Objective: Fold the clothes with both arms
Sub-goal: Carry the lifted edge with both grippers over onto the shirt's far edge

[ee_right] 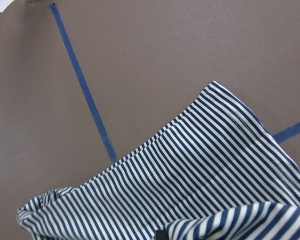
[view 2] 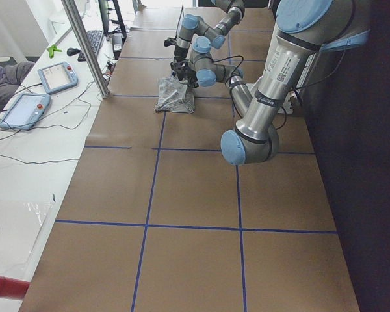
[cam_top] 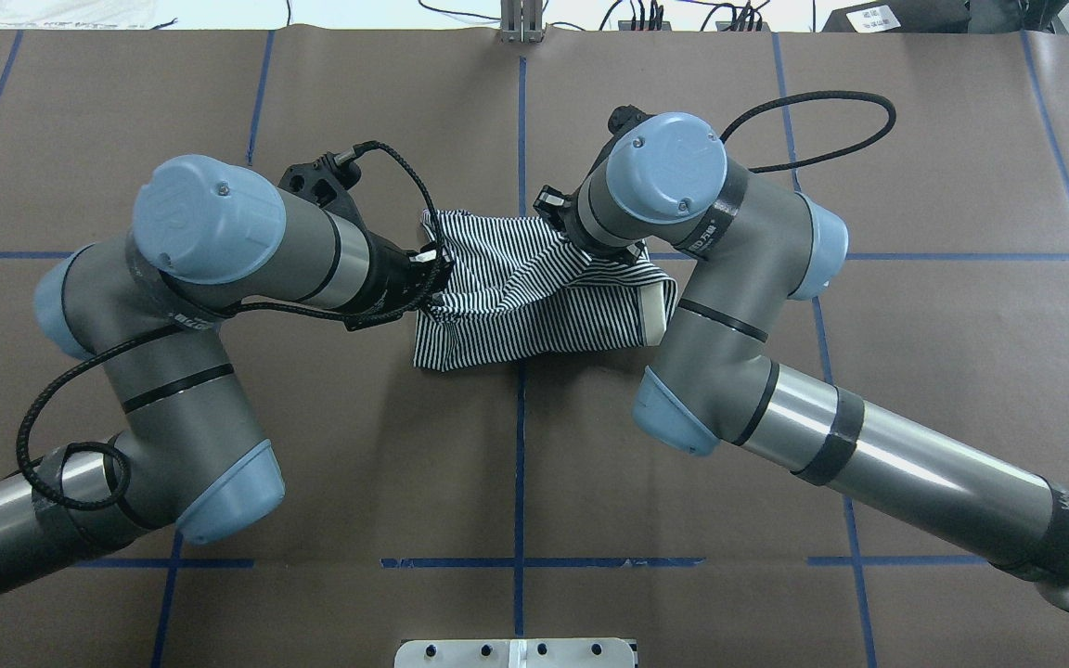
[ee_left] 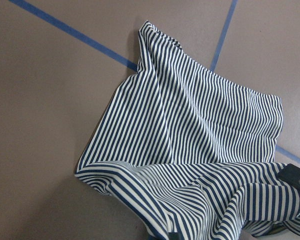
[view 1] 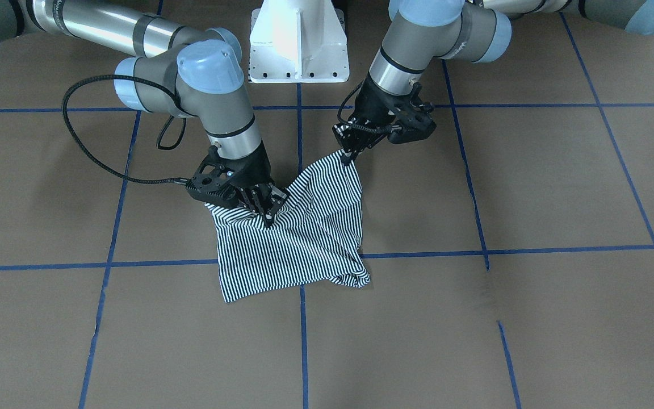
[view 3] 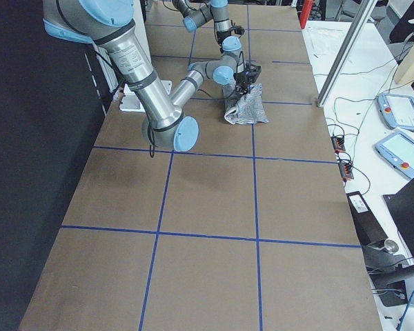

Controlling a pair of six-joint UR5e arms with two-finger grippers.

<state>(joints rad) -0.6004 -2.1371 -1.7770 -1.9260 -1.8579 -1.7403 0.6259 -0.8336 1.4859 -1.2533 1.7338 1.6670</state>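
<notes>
The navy-and-white striped clothes [view 1: 298, 244] lie bunched at the table's middle, partly lifted at two points. In the front-facing view my left gripper [view 1: 350, 154] is shut on a raised corner of the shirt, on the view's right. My right gripper [view 1: 266, 211] is shut on a fold of the shirt, lower and on the view's left. From overhead the shirt [cam_top: 516, 297] stretches between the left gripper [cam_top: 432, 276] and the right wrist, which hides its fingers. A cream edge [cam_top: 653, 312] shows beside the right arm. Both wrist views show striped cloth [ee_left: 190, 135] [ee_right: 215, 175] hanging down to the table.
Brown paper with blue tape lines [view 1: 302, 341] covers the table. The white pedestal base [view 1: 298, 42] stands behind the shirt. Black cables loop off both wrists [view 1: 86, 142]. A side bench carries handheld pendants [view 2: 57, 77] and wires, next to a metal post [view 2: 86, 45].
</notes>
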